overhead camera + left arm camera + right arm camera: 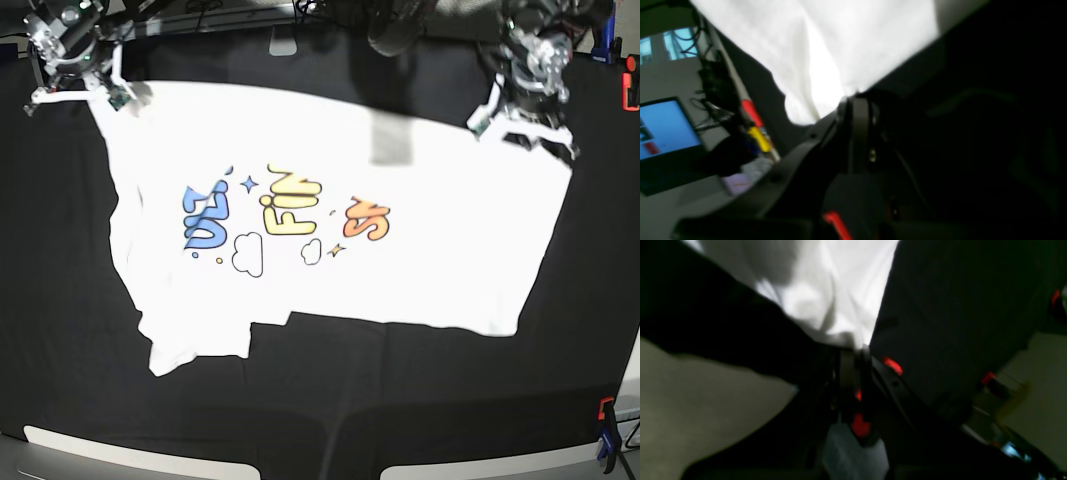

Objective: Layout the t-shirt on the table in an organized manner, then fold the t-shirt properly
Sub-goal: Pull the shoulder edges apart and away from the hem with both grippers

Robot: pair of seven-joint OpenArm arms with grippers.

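The white t-shirt (400, 260) is spread out over the black table (420, 400), print side up with blue, yellow and orange letters. My right gripper (108, 95) at the far left is shut on the shirt's far left corner. In the right wrist view the jaws (855, 346) pinch white cloth (826, 296). My left gripper (512, 125) at the far right is shut on the shirt's far right edge. The left wrist view shows its tips (850, 96) closed on the white cloth (840, 40). Both hold the cloth up over the table.
A red clamp (631, 95) sits on the right table edge, and a red and blue clamp (604, 435) at the near right corner. A monitor (663, 128) and cables (750, 123) stand beyond the table in the left wrist view.
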